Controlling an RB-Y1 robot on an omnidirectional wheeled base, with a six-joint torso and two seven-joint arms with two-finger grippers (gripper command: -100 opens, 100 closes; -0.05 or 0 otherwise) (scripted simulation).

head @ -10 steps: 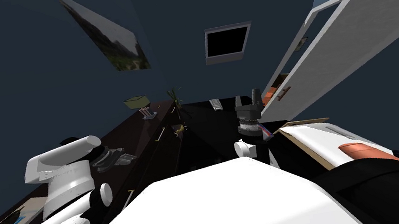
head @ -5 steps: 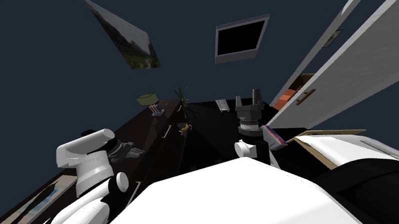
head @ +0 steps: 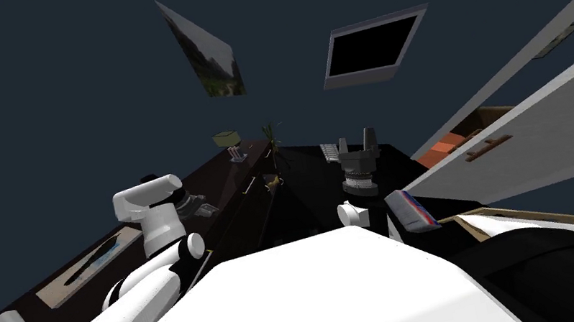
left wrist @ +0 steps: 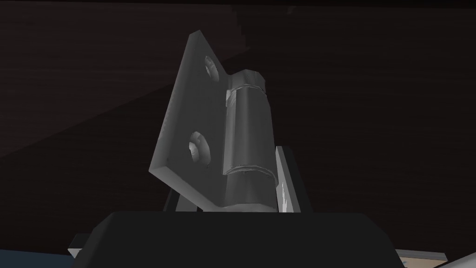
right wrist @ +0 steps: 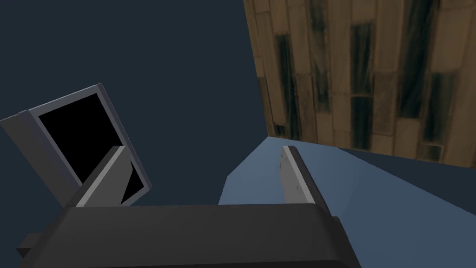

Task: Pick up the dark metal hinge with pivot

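Honestly, the grab looks made and it's the lift that needs care. In the head view the left arm (head: 156,217) sits left of centre, over the dark dresser (head: 222,177) that runs from the lower left corner toward the middle of the frame. That's where the hinge (left wrist: 241,125) is. Up close, the left gripper (left wrist: 228,179) is pinched onto it. One finger (left wrist: 284,186) lies flat along the barrel, and the other is tucked behind the leaf with the two screw holes, so I can't see how much of it bites. The hinge stands up out of the jaws, a bit tilted, with dark wood behind it. I can't tell if it's off the surface yet. My take: go straight up and slow, hold the squeeze steady, no wrist twist. A round barrel is a slippery thing to clamp, and I'd guess the leaf can swing on the pivot, so a jerk could let it flop and roll the whole piece out of the grip. Get it well clear of the top before moving sideways. The right gripper (head: 356,138) is parked mid-frame, fingers spread, holding nothing, so I'd leave it be.
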